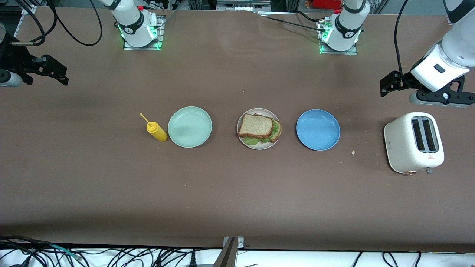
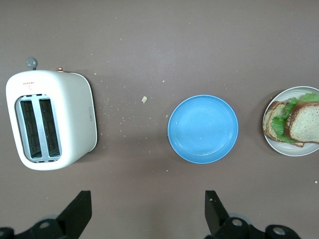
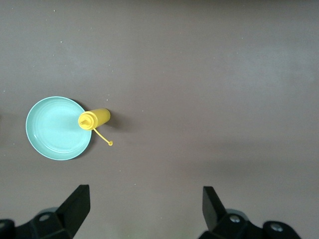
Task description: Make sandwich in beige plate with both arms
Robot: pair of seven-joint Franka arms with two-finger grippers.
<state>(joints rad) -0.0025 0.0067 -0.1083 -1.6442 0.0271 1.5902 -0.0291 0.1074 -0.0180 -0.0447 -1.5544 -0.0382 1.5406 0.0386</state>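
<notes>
On the beige plate (image 1: 247, 143), mid-table, sits the sandwich (image 1: 259, 128): two bread slices stacked slightly offset, ruffled green lettuce showing between them at the edge nearer the front camera. Plate is in a row with a mint-green plate (image 1: 189, 127) toward the right arm's end and a blue plate (image 1: 317, 129) toward the left arm's end, all apart from each other. Yellow squeeze bottle (image 1: 156, 131) stands upright just beside the mint-green plate, cap tether sticking out. White two-slot toaster (image 1: 413, 142) is at the left arm's end, crumbs scattered on the table (image 1: 237, 193) between it and the blue plate. Left gripper (image 2: 147, 211) hangs in the air over bare table by the toaster, fingers spread wide, nothing in them. Right gripper (image 3: 144, 209) hangs over bare table at the right arm's end, fingers spread wide, nothing in them. Both arms are parked away from the plates.
</notes>
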